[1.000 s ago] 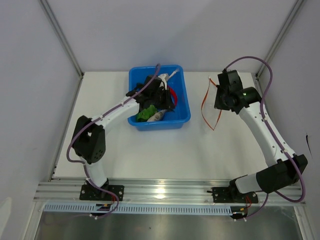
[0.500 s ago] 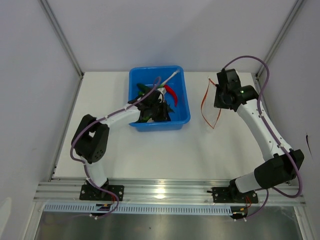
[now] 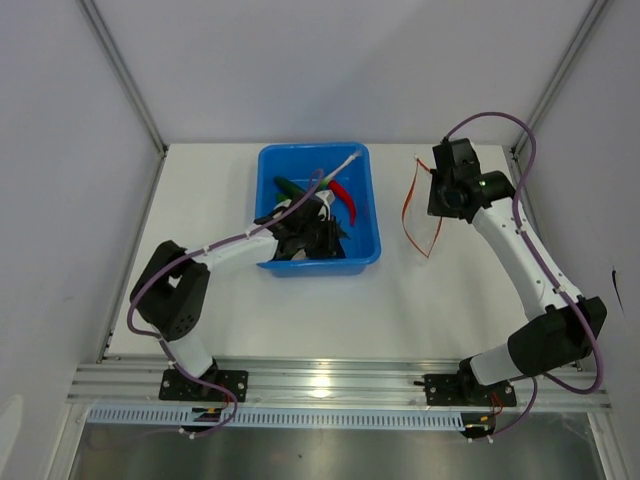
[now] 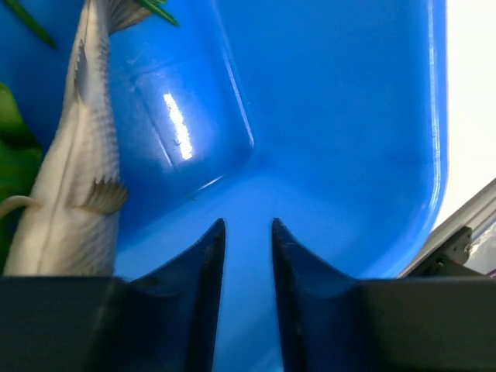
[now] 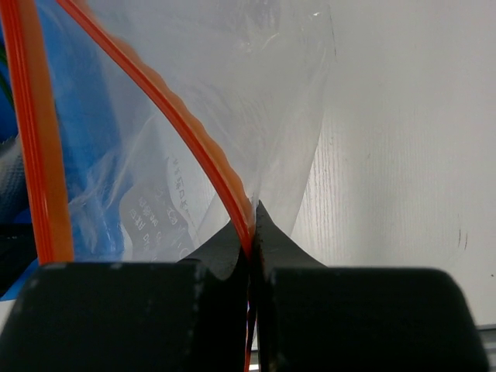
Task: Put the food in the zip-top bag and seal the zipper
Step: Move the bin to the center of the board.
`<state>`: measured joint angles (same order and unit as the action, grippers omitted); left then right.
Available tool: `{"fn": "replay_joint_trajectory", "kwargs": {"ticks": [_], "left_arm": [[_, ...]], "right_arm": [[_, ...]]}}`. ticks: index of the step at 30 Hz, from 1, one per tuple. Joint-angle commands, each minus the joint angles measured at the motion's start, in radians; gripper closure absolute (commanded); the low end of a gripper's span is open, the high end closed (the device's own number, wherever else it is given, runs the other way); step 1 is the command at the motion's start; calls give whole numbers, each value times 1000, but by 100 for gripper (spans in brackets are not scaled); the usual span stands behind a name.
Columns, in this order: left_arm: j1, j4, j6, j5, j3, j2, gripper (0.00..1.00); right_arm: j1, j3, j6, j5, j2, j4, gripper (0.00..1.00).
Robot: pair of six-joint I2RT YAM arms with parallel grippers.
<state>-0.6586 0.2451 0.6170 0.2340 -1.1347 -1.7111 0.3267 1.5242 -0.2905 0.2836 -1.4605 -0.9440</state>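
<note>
Two dark fingertips of the right gripper are pressed together on the zipper. The orange-red strip runs straight into the pinch, and no gap shows between them. From that grip the zip-top bag spreads upward in the wrist view, clear and crinkled, its mouth parted so that the strip shows as two separate bands. From above, the bag sits just right of the blue bin, apart from it; whether its lower end touches the table cannot be told.

The left gripper is down inside the bin near its front wall, its fingers narrowly parted with only bare blue floor between them — nothing is held. Left of those fingers lies a pale ribbed piece, with a green leafy piece beyond it at the frame edge.

All the food seen is in the bin, none in the bag: a red chili, a dark green pod and a whitish stalk towards the far side.
</note>
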Motion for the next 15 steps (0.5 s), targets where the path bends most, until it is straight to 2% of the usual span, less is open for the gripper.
{"fn": "replay_joint_trajectory", "kwargs": {"ticks": [1,2,3,9,12,15], "left_arm": [[-13,9,-5,-33,-48,64,65],[-13,67,-20,-83,-68,64,50],[-12,104,-48,-119,-144,62,43],[40,264,-128,-323,-308,73,1],[92,351,-134,-406,-375,55,0],[140,410,-141,-421,-415,13,0]], "right_arm": [[-5,-10,14,14,15,36,100],[-3,-16,16,9,17,36,100],[-5,-19,16,9,22,37,100],[-2,-35,16,-3,29,39,100],[-2,-39,17,-6,31,36,100],[-2,-39,22,-9,31,33,100]]}}
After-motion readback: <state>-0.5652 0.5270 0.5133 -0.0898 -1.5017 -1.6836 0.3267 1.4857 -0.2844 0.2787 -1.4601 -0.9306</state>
